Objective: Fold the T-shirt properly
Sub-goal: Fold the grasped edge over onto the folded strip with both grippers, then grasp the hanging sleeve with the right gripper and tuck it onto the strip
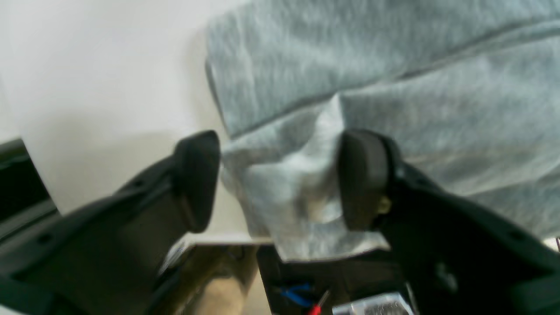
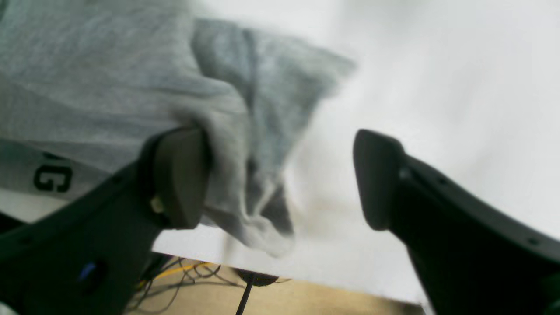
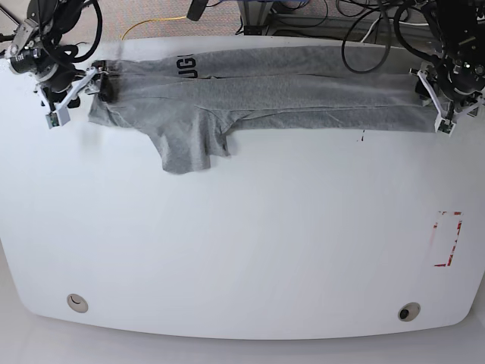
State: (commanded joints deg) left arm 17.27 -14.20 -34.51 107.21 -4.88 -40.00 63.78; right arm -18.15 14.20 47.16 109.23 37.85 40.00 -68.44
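Blurred fingers (image 2: 181, 177), T-shirt (image 3: 288, 91) lettering cut off

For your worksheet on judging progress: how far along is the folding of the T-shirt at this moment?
Done: the T-shirt lies as a long folded band along the table's far edge. In hand: the left gripper and right gripper are open at opposite ends, cloth between the left's fingers and against one finger of the right's. Left: one sleeve sticks out, and the band needs folding shorter.

heather-grey T-shirt (image 3: 288, 87) with dark lettering, white table (image 3: 242, 243)
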